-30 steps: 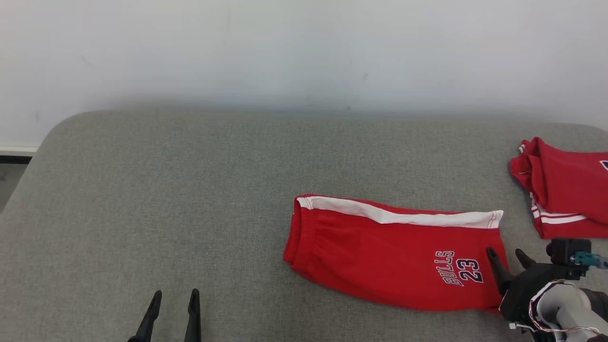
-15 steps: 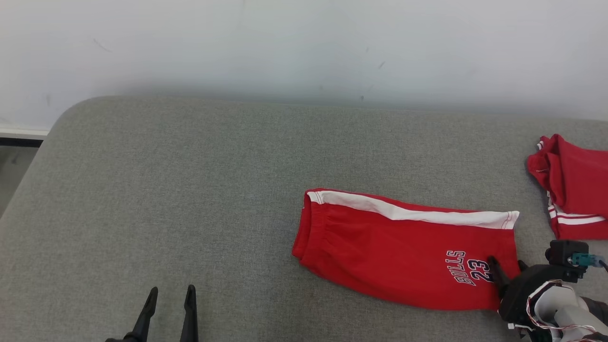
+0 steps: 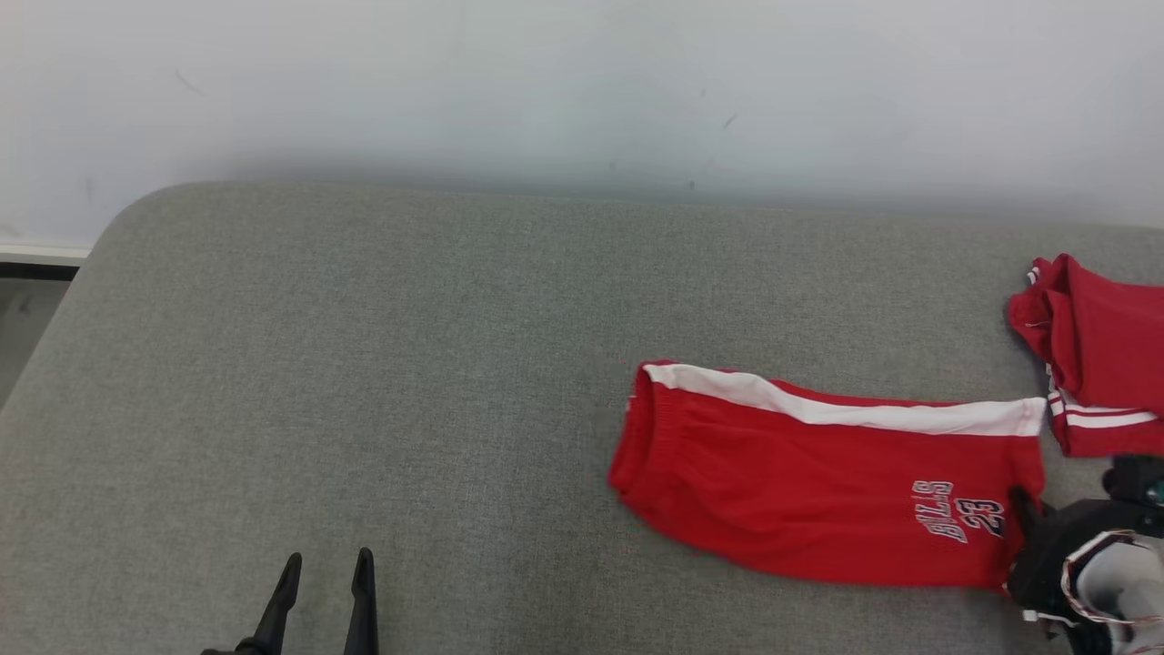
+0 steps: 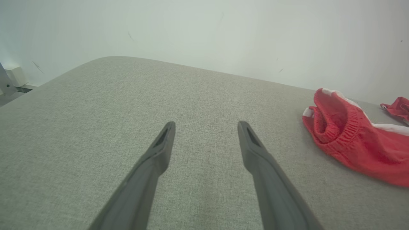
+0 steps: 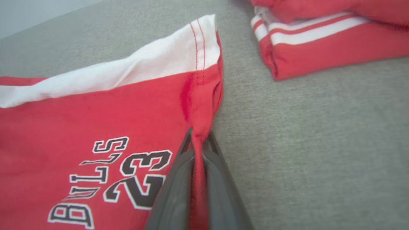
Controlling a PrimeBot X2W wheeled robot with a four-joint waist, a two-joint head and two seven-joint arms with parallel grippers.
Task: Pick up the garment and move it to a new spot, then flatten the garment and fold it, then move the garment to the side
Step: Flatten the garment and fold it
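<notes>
Right wrist view: folded white-striped red jersey shorts (image 5: 96, 121) lie flat on grey fabric desk (image 5: 303, 143), hem pinched by right gripper (image 5: 198, 138) fingers, likely for sliding aside; left gripper (image 4: 206, 126) fingers wide.

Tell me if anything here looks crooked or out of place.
The shorts lie slanted on the cushion, and their hem is bunched into a ridge where the right gripper pinches it, creasing the print beside it. Nothing else stands out.
</notes>
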